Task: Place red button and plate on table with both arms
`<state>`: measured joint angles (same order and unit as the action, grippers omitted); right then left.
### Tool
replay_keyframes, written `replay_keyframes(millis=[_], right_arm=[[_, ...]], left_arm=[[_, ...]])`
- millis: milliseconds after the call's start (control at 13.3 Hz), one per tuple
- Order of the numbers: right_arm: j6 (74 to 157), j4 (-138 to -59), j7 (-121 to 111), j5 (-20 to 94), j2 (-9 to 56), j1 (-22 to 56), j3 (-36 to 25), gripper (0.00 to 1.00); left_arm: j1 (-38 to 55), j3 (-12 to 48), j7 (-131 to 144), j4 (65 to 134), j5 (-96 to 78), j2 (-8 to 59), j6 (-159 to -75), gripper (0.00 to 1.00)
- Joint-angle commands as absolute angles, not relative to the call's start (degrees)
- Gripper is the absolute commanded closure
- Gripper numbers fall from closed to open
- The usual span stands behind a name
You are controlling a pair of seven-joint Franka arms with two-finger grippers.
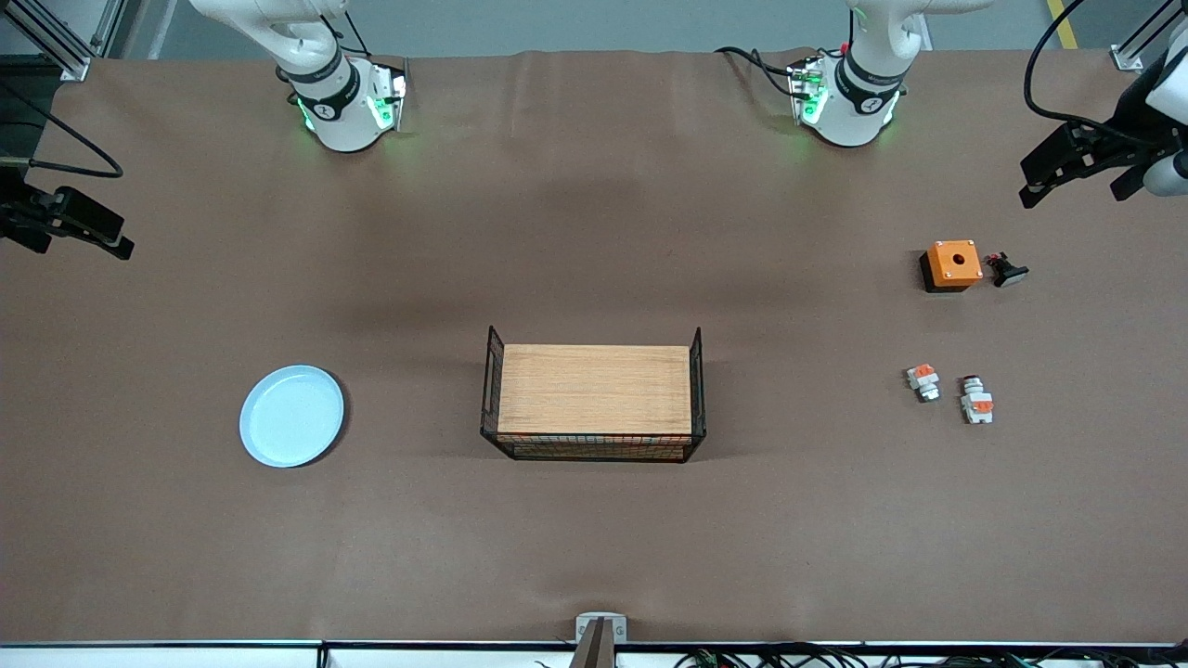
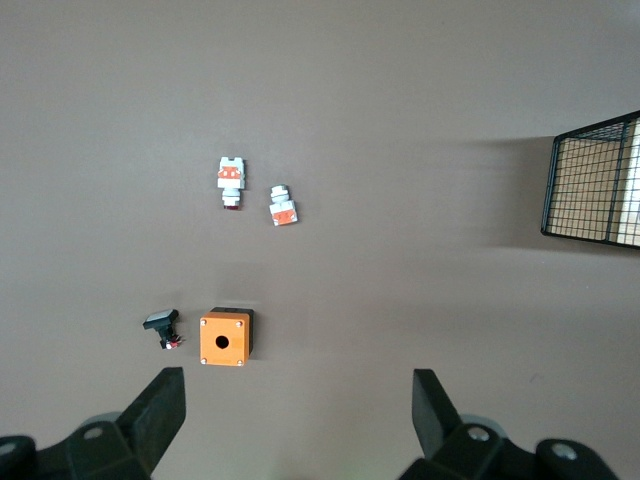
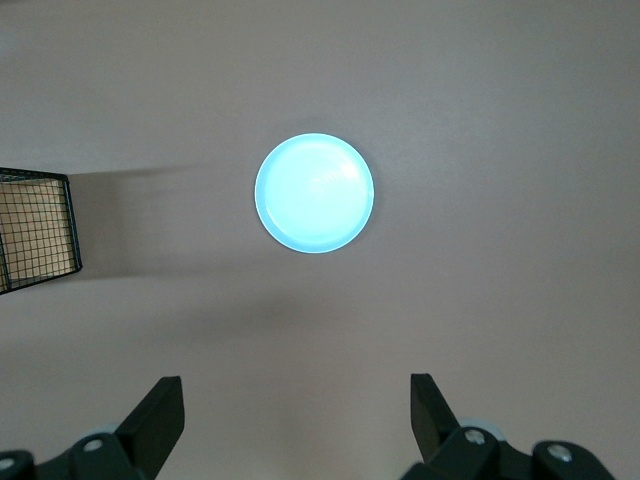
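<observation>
The red button point(image 1: 975, 402), a white block with an orange patch and a dark cap, lies on the brown table point(image 1: 594, 547) toward the left arm's end. It also shows in the left wrist view point(image 2: 231, 178). The pale-blue plate point(image 1: 291, 416) lies flat on the table toward the right arm's end and shows in the right wrist view point(image 3: 314, 194). My left gripper point(image 1: 1030, 192) hangs open and empty over the table's left arm's end point(image 2: 297, 385). My right gripper point(image 1: 121, 246) hangs open and empty over the right arm's end point(image 3: 297, 385).
A wooden board with black wire sides point(image 1: 594, 401) stands mid-table. A shorter white-and-orange block point(image 1: 923, 380) lies beside the red button. An orange square box with a hole point(image 1: 953, 264) and a small black part point(image 1: 1007, 271) lie farther from the front camera.
</observation>
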<state>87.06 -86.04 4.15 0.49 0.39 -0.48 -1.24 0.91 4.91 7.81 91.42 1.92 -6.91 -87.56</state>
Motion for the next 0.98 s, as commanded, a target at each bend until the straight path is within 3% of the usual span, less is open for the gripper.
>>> replay_keyframes(millis=[0, 902], right_arm=[[87.3, -86.9, 4.7, 0.4, -0.8, -0.8, -0.8, 0.00], [87.0, -86.3, 4.7, 0.6, -0.6, -0.9, -0.8, 0.00]], left_arm=[[0.5, 5.7, 6.4, 90.3, 2.5, -6.9, -86.0, 0.00], [0.2, 7.2, 5.7, 90.3, 0.4, -6.2, -84.4, 0.00]])
